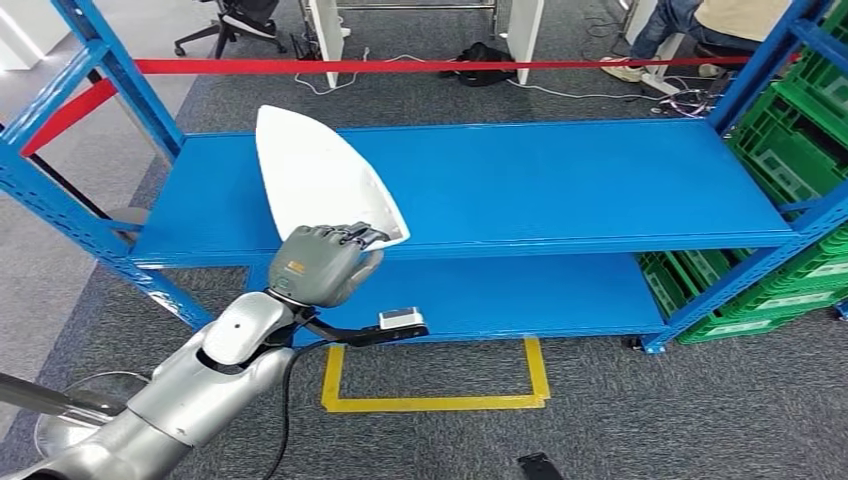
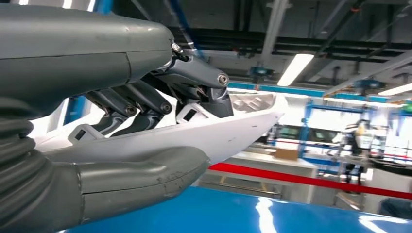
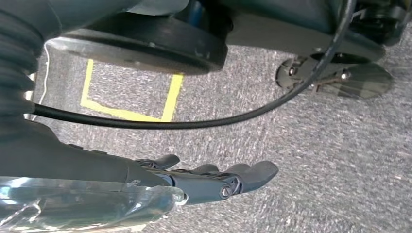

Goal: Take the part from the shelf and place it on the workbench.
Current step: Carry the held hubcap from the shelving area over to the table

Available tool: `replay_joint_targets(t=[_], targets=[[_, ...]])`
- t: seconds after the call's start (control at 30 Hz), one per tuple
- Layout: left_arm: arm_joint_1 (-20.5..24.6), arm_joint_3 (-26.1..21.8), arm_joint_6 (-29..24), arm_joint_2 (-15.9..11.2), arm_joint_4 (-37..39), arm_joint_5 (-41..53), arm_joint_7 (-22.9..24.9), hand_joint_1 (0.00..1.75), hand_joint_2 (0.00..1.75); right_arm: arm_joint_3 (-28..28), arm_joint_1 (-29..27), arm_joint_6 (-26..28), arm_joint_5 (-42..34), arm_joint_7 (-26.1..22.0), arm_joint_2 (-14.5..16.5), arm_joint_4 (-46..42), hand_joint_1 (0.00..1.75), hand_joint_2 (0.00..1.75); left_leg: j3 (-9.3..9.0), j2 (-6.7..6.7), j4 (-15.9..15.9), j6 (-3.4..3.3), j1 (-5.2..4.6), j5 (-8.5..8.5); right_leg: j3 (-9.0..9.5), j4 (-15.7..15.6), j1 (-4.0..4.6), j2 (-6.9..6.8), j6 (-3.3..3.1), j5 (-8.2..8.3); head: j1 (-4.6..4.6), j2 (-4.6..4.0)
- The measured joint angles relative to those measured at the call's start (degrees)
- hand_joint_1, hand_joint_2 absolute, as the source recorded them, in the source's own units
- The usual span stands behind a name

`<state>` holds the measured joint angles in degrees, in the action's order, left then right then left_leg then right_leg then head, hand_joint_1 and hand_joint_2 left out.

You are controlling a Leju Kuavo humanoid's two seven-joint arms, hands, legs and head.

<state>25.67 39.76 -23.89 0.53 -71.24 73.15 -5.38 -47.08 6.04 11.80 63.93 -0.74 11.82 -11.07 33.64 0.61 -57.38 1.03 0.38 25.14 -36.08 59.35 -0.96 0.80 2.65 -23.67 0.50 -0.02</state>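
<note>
the left robot hand [image 1: 325, 263] grips the white part [image 1: 322, 180] at its near, broad end, at the front edge of the blue shelf [image 1: 560, 185]. in the left wrist view the dark fingers [image 2: 145, 99] lie inside the hollow of the part [image 2: 233, 133] and the thumb presses from the other side, so the hand is clamped on the part, not merely touching it. the part is a thin, curved shell with one pointed end. its long axis runs from the hand away and slightly to the left, toward the back of the shelf, and the pointed end is tilted up. whether the part rests on the shelf surface or is lifted off it cannot be told from these views.

the right robot hand [image 3: 209, 179] hangs above the grey carpet, fingers nearly straight and close together, holding nothing. the left arm is therefore the working arm for this step.

judgement: the grasp appears complete and the next move is a withdrawal toward the robot, along the part's long axis. the table is yet to be reached.

at the far right, green crates [image 1: 800, 150] stand stacked beside the shelf; their contents cannot be seen.
</note>
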Motion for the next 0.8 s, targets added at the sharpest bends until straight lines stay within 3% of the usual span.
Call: replay_joint_targets(t=[0.07, 0.1, 0.17, 0.23, 0.27, 0.37, 0.43, 0.53, 0.6, 0.7, 0.73, 0.77, 0.8], targets=[[0.0, 0.0, 0.0, 0.0, 0.0, 0.0, 0.0, 1.75, 1.75, 0.0, 0.0, 0.0, 0.0, 0.0, 0.0, 0.0, 0.00, 1.75, 0.01, -0.03, 0.4, -0.68, 0.14, -0.51, -0.49, 0.9, -0.09, -0.11, 0.57, -0.88, 0.14, 0.00], [0.0, 0.0, 0.0, 0.0, 0.0, 0.0, 0.1, 1.75, 1.75, 0.0, 0.0, 0.0, 0.0, 0.0, 0.0, 0.0, 0.00, 1.75, 0.03, -0.09, 0.6, -0.99, 0.24, -0.74, -1.36, 3.0, -0.09, -0.17, 0.76, -2.28, 0.27, 0.00], [-0.1, 0.0, 0.0, 0.0, 0.0, 0.0, 0.1, 1.75, 1.75, 0.0, 0.2, 0.0, 0.0, 0.0, 0.0, 0.0, 0.00, 1.75, 0.28, -0.24, 0.6, -1.35, 0.16, -0.97, -4.31, 10.2, -0.07, -0.27, 1.00, -6.31, 0.51, 0.01], [-0.2, 0.0, 0.0, 0.0, 0.0, 0.0, 0.1, 1.75, 1.75, 0.0, 0.4, 0.0, 0.0, 0.0, 0.0, 0.0, 0.00, 1.75, 0.54, -0.37, 0.6, -1.50, 0.02, -1.15, -6.22, 15.7, -0.05, -0.28, 1.11, -8.37, 0.52, 0.01], [-0.2, 0.1, 0.0, 0.0, 0.0, 0.0, 0.1, 1.75, 1.75, 0.0, 0.5, 0.0, 0.0, 0.0, 0.0, 0.0, 0.00, 1.75, 0.61, -0.38, 0.6, -1.49, -0.01, -1.23, -5.63, 15.3, -0.05, -0.29, 1.09, -7.83, 0.53, 0.00], [-0.3, 0.1, 0.0, 0.0, 0.0, 0.0, 0.1, 1.75, 1.75, 0.0, 0.4, 0.0, 0.2, 0.1, 0.0, 0.0, 0.00, 1.75, 0.71, -0.24, 0.4, -1.08, -0.08, -1.39, 0.76, 4.4, -0.02, -0.36, 0.81, -3.44, 0.54, 0.00], [-0.3, 0.1, 0.0, 0.0, 0.0, 0.0, 0.1, 1.75, 1.75, 0.0, 0.3, 0.0, 0.3, 0.2, 0.0, 0.0, 0.00, 1.75, 0.99, -0.19, 0.2, -0.48, -0.23, -1.63, 2.94, 0.0, 0.12, -0.27, 0.32, -2.55, 0.47, 0.00], [-0.3, 0.1, 0.0, -0.1, 0.0, 0.0, 0.1, 1.75, 1.75, 0.0, 0.1, 0.0, 0.4, 0.2, 0.0, 0.0, 0.00, 1.75, 1.25, -0.21, 0.4, 0.52, -0.13, -1.98, 2.64, -0.3, 0.25, -0.10, -0.80, -2.13, 0.43, 0.00], [-0.2, 0.0, 0.0, -0.1, 0.0, 0.0, 0.1, 1.75, 1.75, 0.0, 0.1, 0.0, 0.5, 0.2, 0.0, 0.0, 0.00, 1.75, 2.28, -0.23, -1.8, 1.12, -0.03, -0.11, 2.43, -0.5, 0.06, -0.16, -1.57, -1.66, 0.24, 0.00], [-0.2, 0.0, 0.1, -0.3, 0.0, 0.0, 0.2, 1.75, 1.75, -0.1, 0.1, 0.0, 0.5, 0.2, 0.0, 0.0, 0.00, 1.75, 6.86, -0.27, -12.4, 1.75, 0.10, 5.62, 1.83, -0.6, -0.02, -0.31, -1.98, -1.21, -0.09, 0.00], [-0.3, 0.0, 0.1, -0.3, 0.0, 0.0, 0.2, 1.75, 1.75, -0.1, 0.1, 0.0, 0.5, 0.2, 0.0, 0.0, 0.00, 1.75, 7.89, -0.27, -14.9, 1.82, 0.12, 6.42, 1.62, -0.6, -0.02, -0.34, -1.95, -1.07, -0.10, 0.00], [-0.3, 0.0, 0.1, -0.3, 0.0, 0.0, 0.2, 1.75, 1.75, -0.1, 0.1, 0.0, 0.5, 0.2, 0.0, 0.0, 0.00, 1.75, 7.95, -0.27, -15.5, 1.81, 0.13, 6.17, 1.43, -0.5, -0.03, -0.35, -1.87, -0.92, -0.10, 0.00], [-0.3, 0.0, 0.1, -0.4, 0.0, 0.0, 0.2, 1.75, 1.75, -0.1, 0.1, 0.0, 0.5, 0.2, 0.0, 0.0, 0.00, 1.75, 6.84, -0.27, -13.8, 1.74, 0.14, 4.91, 1.31, -0.5, -0.05, -0.33, -1.76, -0.80, -0.10, 0.00]])
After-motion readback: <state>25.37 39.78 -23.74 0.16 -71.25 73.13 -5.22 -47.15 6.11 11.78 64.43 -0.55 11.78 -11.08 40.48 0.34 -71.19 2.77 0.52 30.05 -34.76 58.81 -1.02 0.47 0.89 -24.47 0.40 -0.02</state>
